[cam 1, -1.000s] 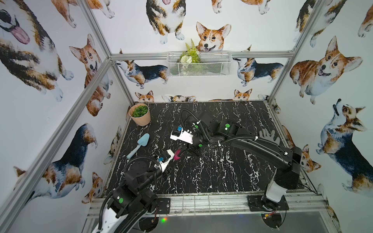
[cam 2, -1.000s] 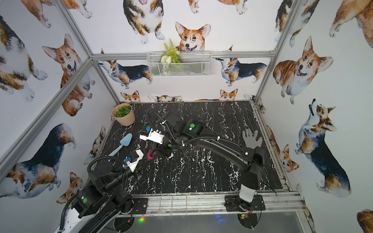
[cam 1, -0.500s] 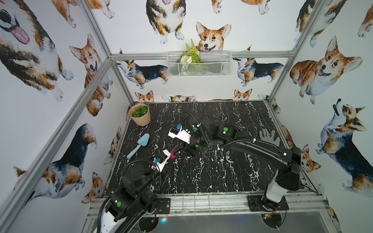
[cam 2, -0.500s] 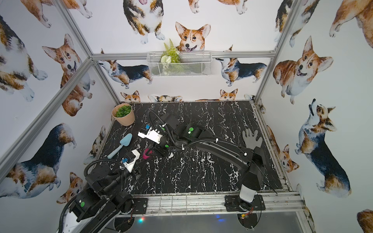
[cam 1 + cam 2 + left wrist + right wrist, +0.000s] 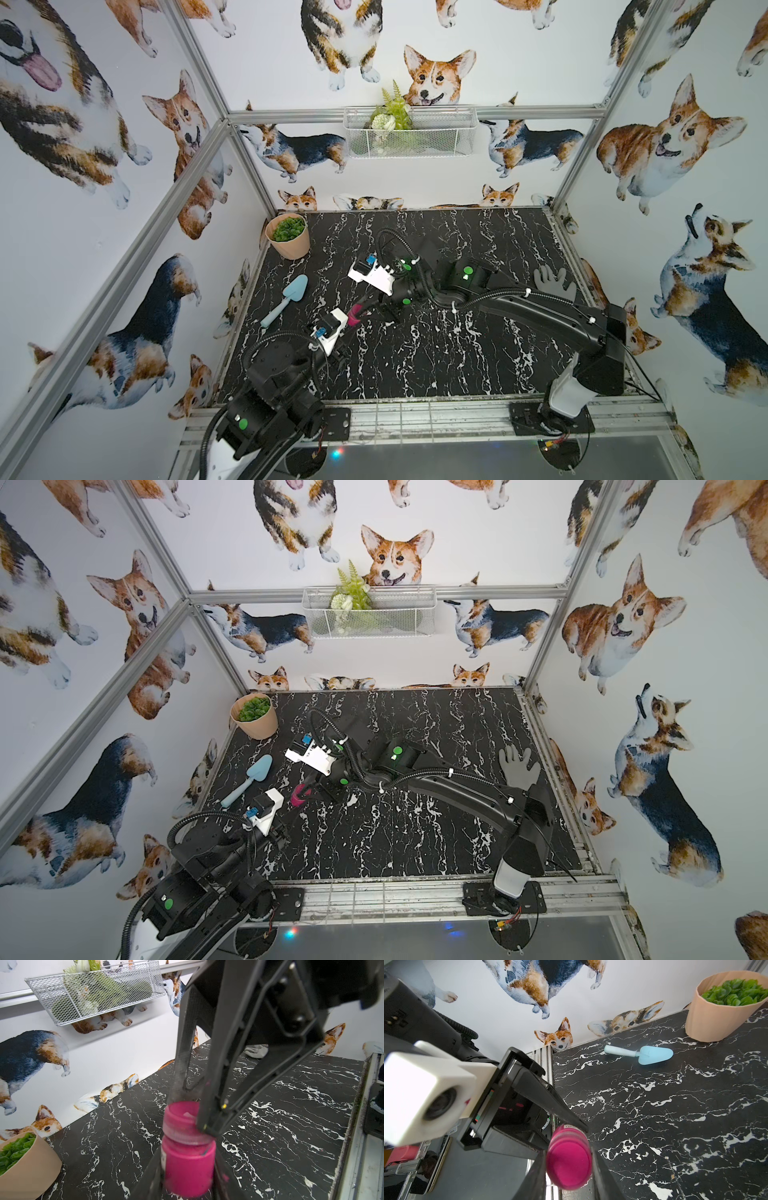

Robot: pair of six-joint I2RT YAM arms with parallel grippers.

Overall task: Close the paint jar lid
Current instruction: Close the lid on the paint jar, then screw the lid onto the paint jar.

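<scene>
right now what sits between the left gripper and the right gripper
The small magenta plastic paint jar: the left gripper clamps its body, the right gripper its round magenta lid, clearest in the left wrist view.

Your black marbled desk [image 5: 415, 365] carries three bystanders. In its far left corner you have a peach pot [image 5: 291, 247] of green leaves, standing upright. Nearer the front, along the left edge, lies a pale blue trowel [image 5: 286, 300], blade toward the pot. By the right edge a grey glove [image 5: 555, 284] lies flat, fingers pointing to the back wall. On that corgi-patterned wall hangs a white wire basket [image 5: 436, 141] holding a fern [image 5: 392, 108].
</scene>
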